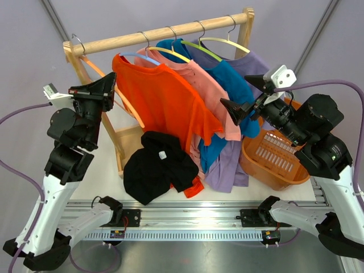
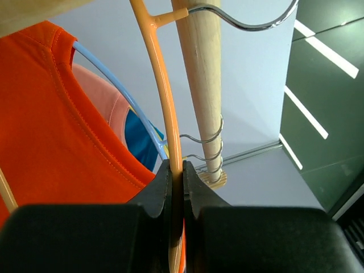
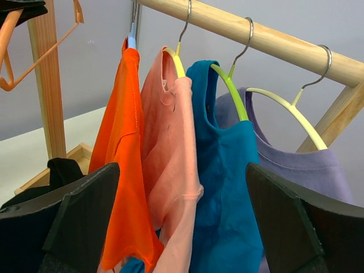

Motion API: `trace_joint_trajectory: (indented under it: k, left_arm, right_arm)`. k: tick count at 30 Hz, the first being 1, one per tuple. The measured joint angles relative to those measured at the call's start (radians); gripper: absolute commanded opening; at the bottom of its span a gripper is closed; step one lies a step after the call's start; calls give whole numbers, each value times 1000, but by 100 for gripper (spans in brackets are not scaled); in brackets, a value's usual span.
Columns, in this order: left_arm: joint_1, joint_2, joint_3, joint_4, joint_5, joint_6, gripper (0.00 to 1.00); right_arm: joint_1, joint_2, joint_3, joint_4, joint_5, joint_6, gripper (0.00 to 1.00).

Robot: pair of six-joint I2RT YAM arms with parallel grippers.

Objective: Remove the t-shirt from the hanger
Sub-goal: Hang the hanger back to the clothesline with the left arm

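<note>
Top external: black t-shirt (image 1: 152,170) apart from orange basket (image 1: 266,172)

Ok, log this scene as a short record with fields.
left gripper: shut on orange hanger
orange hanger: bare, hooked on rail
right gripper: open, empty, facing the hung shirts
black t-shirt: off the hanger, heaped on table
hung on rail: orange shirt, pink shirt, teal shirt, purple shirt
</note>
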Motion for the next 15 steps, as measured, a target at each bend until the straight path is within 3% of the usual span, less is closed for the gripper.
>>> trace_joint_trajectory:
  k: [9, 15]
  left_arm:
    - [39, -25, -34, 1, 56, -128, 4]
    - [44, -77, -79, -9, 57, -166, 18]
  right_arm:
    - [0, -25, -22, 8, -1, 0, 100]
    - [0, -17, -36, 16, -8, 0, 99]
